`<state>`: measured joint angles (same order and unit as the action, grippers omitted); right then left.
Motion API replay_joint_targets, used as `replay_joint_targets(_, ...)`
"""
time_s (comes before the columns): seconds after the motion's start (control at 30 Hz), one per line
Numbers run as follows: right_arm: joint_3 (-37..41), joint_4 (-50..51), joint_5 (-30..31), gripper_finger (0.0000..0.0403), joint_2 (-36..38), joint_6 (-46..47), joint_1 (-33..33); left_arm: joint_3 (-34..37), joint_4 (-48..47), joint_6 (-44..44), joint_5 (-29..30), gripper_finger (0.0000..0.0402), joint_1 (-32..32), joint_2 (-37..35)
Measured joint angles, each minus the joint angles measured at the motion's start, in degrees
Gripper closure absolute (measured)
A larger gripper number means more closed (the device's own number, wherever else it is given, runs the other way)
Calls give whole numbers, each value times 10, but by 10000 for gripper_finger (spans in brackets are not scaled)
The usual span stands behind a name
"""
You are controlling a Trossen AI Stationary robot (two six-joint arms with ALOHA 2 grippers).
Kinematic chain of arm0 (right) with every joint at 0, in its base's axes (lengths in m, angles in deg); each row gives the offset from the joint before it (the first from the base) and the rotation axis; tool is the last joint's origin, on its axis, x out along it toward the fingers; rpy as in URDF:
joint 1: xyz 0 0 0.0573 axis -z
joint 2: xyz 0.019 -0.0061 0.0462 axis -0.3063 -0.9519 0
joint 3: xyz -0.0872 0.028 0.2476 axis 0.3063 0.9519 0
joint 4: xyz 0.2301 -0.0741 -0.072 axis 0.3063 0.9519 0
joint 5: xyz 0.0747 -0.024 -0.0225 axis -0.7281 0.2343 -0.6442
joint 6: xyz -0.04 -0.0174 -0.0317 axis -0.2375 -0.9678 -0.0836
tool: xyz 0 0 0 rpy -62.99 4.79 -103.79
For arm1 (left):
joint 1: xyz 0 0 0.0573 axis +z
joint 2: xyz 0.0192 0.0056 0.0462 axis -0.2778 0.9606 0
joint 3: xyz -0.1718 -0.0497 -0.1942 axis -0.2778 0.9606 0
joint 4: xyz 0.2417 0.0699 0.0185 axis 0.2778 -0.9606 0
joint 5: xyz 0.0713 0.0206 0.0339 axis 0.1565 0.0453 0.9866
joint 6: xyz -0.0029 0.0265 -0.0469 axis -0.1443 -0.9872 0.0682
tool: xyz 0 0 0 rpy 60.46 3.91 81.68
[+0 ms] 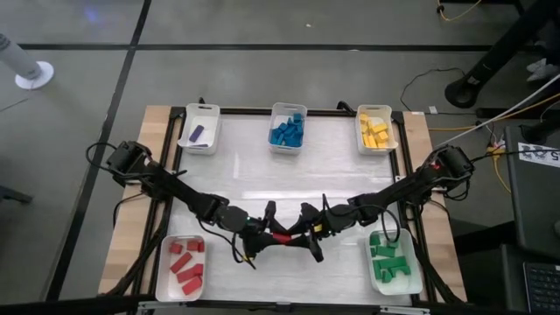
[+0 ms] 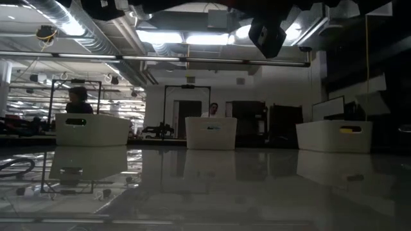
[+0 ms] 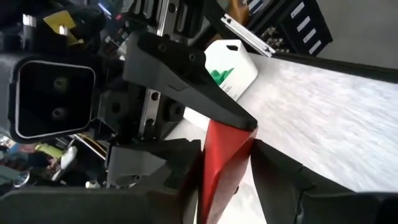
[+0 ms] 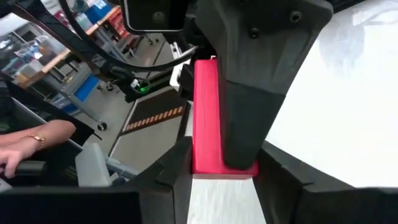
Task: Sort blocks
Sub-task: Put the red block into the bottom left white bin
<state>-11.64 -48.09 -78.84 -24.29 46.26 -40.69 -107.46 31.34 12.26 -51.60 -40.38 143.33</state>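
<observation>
Both tools grip one red bar [image 1: 282, 236], left tool [image 1: 273, 234], right tool [image 1: 297, 234], fingers narrow

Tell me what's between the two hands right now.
High view: a red block bridges the left hand and right hand; both wrist views show fingers on it.

This is looking like a robotics lab or engineering workshop inside a large open industrial hall. Exposed silver ducting [image 2: 70, 24] and strip lights are running along the bare ceiling, cables [image 1: 455, 83] are trailing over the grey floor beside the framed white table [image 1: 289, 175], and a person [image 2: 78, 101] is sitting among benches crowded with equipment. Stacked storage bins [image 4: 93, 14] and hazard-striped floor marking [image 4: 155, 117] are showing in the background.
</observation>
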Motion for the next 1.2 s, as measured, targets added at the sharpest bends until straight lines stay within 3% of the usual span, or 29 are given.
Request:
replay_joint_targets(0.3,0,-2,-2,262,0,0,0,0,5,-26,0,317,0,0)
replay_joint_targets(0.57,0,0,-11,259,0,-1,0,0,5,-30,0,321,0,0)
replay_joint_targets(0.97,-1,-3,9,175,0,-5,1,-2,14,-15,6,321,-3,0)
replay_joint_targets(1.2,-1,8,-27,167,4,-4,12,-2,9,15,11,321,-14,-1)
